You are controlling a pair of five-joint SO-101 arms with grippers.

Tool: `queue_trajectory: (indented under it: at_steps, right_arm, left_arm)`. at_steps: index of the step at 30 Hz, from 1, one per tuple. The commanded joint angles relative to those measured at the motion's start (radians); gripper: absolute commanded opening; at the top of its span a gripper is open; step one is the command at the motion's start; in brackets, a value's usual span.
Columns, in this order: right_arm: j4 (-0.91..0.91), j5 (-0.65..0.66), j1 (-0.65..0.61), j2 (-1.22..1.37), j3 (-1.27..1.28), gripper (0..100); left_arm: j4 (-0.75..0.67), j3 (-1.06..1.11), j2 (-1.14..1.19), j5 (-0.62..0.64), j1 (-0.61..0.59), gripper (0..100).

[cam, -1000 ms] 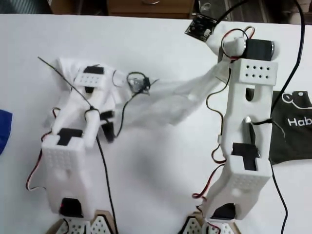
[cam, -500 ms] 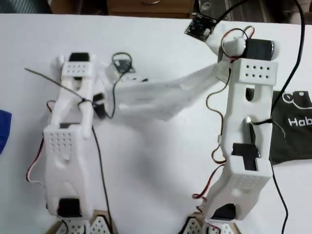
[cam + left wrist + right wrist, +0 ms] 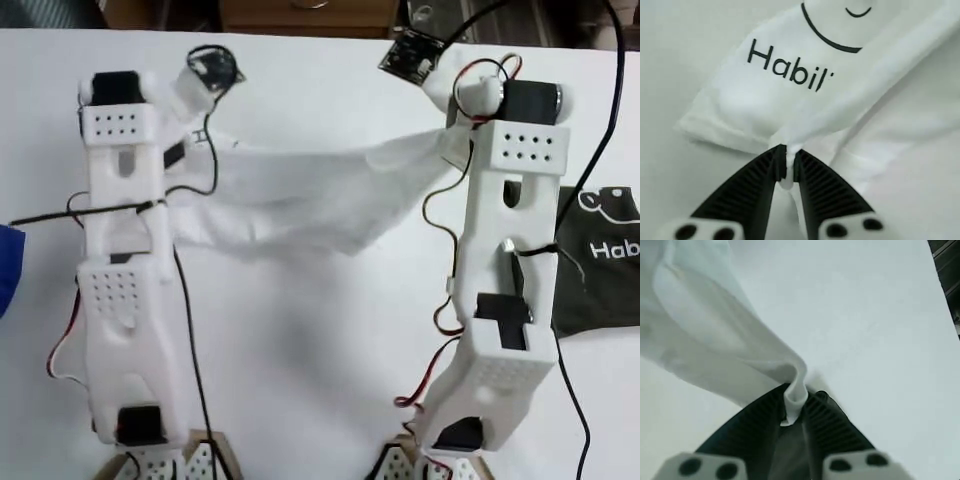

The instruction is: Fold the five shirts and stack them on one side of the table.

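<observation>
Left pincer (image 3: 787,156) shifted farther out, clamped on white shirt (image 3: 300,195), right pincer (image 3: 795,407) clamped likewise

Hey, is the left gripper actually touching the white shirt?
Touching. The left wrist view shows the left gripper shut on a bunched fold of the white shirt, with the cloth pinched between its black jaws.

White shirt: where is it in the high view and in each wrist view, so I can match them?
High view: the white shirt is stretched sideways across the far half of the table.
Left wrist view: it spreads from the left gripper, which pinches a fold; its print faces the camera.
Right wrist view: it trails from the right gripper, which pinches an edge.
Shared landmark: the white table beneath.
</observation>
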Motion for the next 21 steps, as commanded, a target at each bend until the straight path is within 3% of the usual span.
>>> queue_trajectory:
  at_steps: [1, 8, 16, 21]
  right_arm:
    - [-0.019, -0.084, 0.007, -0.082, -0.057, 2.1]
    - [-0.156, -0.365, 0.01, -0.116, -0.192, 2.1]
    - [-0.176, -0.381, -0.027, -0.174, -0.316, 2.1]
    - [-0.174, -0.387, -0.067, -0.24, -0.442, 2.1]
  left_arm:
    - [0.018, -0.076, -0.103, 0.058, -0.025, 2]
    - [0.011, -0.228, -0.305, 0.183, -0.025, 2]
    - [0.011, -0.481, -0.413, 0.273, -0.08, 2]
    - [0.014, -0.478, -0.496, 0.273, -0.084, 2]
